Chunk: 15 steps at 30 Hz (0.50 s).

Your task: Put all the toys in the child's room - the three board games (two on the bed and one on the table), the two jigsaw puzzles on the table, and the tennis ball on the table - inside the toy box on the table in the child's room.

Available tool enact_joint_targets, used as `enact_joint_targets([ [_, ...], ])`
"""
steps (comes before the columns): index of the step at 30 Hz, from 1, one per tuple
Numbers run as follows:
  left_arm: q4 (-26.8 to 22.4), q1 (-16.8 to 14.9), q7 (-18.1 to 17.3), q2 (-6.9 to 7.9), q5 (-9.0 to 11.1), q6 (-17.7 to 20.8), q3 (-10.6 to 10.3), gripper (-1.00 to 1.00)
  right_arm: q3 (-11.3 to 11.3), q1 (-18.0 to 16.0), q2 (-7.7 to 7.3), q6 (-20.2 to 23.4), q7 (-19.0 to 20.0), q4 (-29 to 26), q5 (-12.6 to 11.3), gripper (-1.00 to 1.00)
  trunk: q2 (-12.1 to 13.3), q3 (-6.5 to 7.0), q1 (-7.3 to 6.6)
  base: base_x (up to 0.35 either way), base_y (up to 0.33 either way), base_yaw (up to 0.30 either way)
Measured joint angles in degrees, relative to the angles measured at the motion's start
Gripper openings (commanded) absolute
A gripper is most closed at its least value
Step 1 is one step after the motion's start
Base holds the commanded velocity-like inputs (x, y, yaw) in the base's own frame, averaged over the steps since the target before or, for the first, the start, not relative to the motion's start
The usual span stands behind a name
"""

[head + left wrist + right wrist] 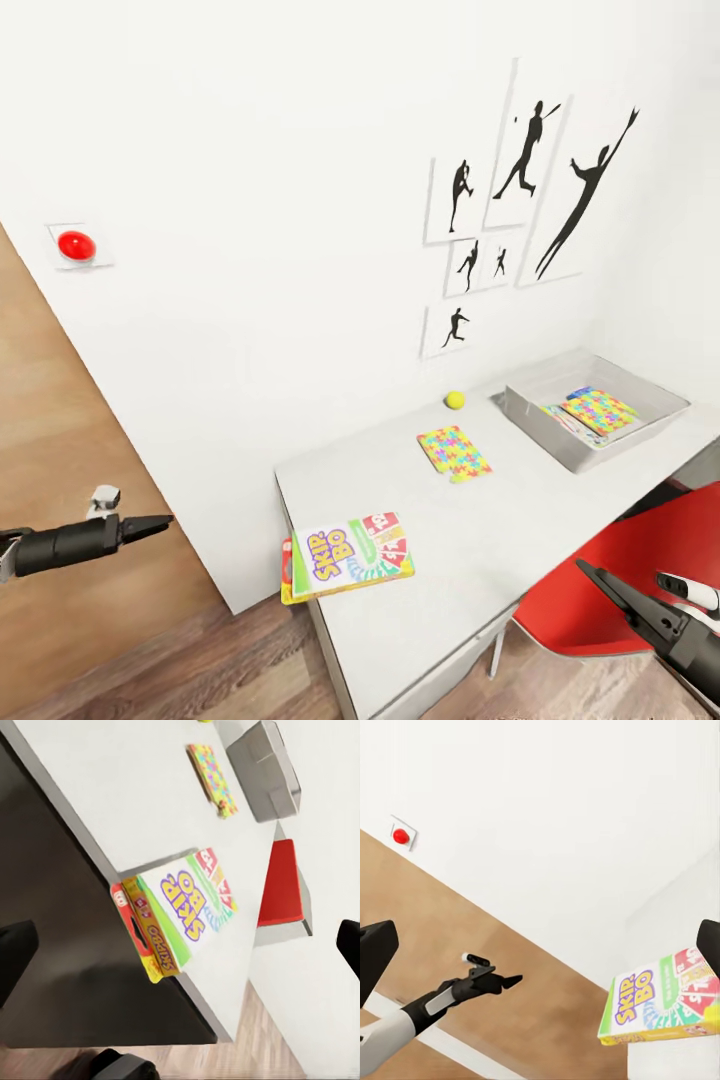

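Counts: one Skip-Bo board game overhangs the bench (470,520) corner; one jigsaw puzzle (454,452) lies mid-bench, another (600,410) inside the toy box (540,425); one tennis ball (455,400) sits by the wall. Left gripper (160,522) is spread, held level beside the bench; right gripper (590,575) is spread, angled up.

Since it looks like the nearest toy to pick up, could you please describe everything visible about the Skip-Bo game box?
The Skip-Bo game box is a flat rectangular printed cardboard box, white-topped with purple-and-yellow lettering, green, red and blue graphics and yellow sides. It lies flat, closed, at the near corner of the table, overhanging the edge. It has a yellow-and-red hanging tab along one side. No gripper touches it.
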Motion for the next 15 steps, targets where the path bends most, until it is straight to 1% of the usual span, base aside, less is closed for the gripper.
enact_joint_targets([
  [6, 0.2, 0.0, 0.0, -0.82, -1.1, -0.1, -0.5, 1.00, 0.0, 0.0, -0.06, 0.0, 0.0, 0.0, 0.0, 1.00, 0.0, 0.38, 0.00, 0.000, 0.046, -0.227],
  [11, 0.3, 0.0, 0.1, -1.67, -3.8, -0.2, -0.6, 1.00, 0.0, 0.0, -0.07, 0.0, 0.0, 0.0, -0.1, 1.00, 0.0, 0.70, 0.00, 0.000, 0.025, -0.227],
  [15, 0.3, 0.0, 0.1, -2.73, -6.2, -0.3, -0.6, 1.00, 0.0, 0.0, -0.06, 0.0, 0.0, 0.0, -0.1, 1.00, 0.0, 0.95, 0.00, 0.000, 0.009, -0.227],
])
